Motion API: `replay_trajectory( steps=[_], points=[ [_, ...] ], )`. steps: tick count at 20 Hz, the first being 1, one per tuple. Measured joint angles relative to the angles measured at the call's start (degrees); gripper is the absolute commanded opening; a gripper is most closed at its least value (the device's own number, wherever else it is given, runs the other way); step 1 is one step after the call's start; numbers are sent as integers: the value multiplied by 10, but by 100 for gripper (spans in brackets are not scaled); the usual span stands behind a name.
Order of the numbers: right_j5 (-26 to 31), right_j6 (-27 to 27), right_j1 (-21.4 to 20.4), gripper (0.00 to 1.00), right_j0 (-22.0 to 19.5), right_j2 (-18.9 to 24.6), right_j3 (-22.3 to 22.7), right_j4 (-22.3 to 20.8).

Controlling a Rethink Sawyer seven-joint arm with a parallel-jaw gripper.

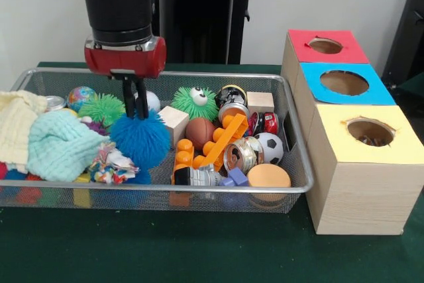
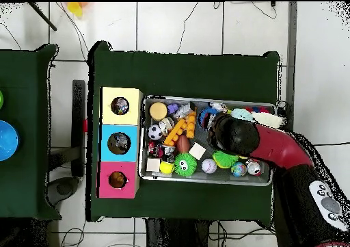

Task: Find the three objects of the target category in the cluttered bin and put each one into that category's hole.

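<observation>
A green-covered surface [image 1: 199, 250] carries a wire bin [image 1: 291, 190] beside three wooden boxes with holes: yellow [image 1: 368, 133] nearest, then blue [image 1: 344, 83], then red [image 1: 326, 46]. In the bin's near part lie an orange disc [image 1: 268, 175], orange blocks [image 1: 215, 144] and a soccer ball [image 1: 269, 145]. Left of these sits the blue fuzzy ball [image 1: 140, 138], with the gripper [image 1: 136, 112] pinched narrow on its top fibres. Judgement: so shallow a hold may slip on lifting. The mint cloth [image 1: 59, 145] touches the ball and could drag. Beyond it sit a green spiky ball [image 1: 103, 107] and a googly-eyed one [image 1: 196, 102].
</observation>
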Motion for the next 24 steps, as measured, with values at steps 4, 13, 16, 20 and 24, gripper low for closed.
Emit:
replay_trajectory(
  steps=[4, 13, 16, 20, 24],
  points=[
    [-10, 0, 16, 0, 0, 0, 1, 0],
    [-25, 0, 29, 100, 0, 0, 6, 0],
    [-25, 0, 29, 100, 1, 0, 7, 0],
    [-25, 0, 24, 100, 9, -6, 9, -1],
    [-25, 0, 11, 100, 17, -12, 9, -1]
  ],
)
